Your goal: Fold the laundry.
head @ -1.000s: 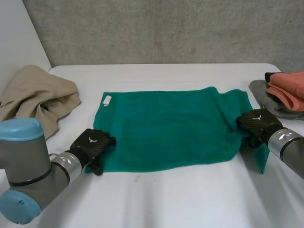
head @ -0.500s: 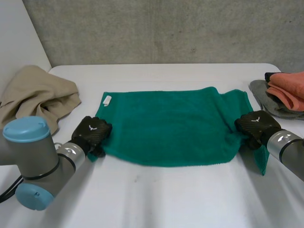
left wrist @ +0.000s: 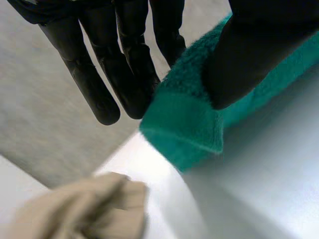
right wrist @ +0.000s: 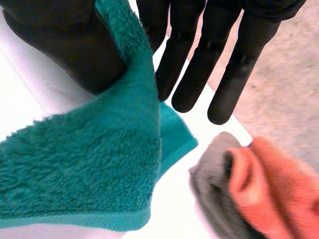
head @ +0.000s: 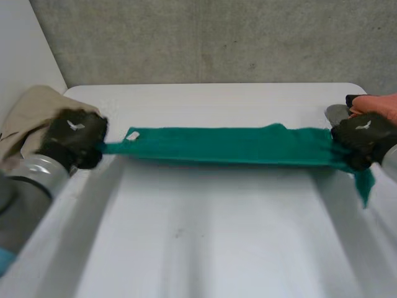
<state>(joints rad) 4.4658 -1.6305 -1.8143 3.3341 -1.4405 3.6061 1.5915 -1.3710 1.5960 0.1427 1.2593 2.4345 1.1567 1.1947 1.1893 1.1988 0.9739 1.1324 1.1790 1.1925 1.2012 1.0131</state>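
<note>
At the frame's far left, a beige cloth [head: 31,121] lies on the white table [head: 205,236] behind the left hand [head: 74,131], whose thumb pinches the left end of the green towel [head: 229,146] against straight fingers [left wrist: 97,94]. Across mid-frame the towel is stretched into a narrow band between both hands, a white label [head: 133,135] near its left end. At the right edge the right hand [head: 363,133] pinches the other end likewise, one corner hanging below it, with an orange cloth [head: 379,102] on a grey cloth [head: 338,113] behind.
</note>
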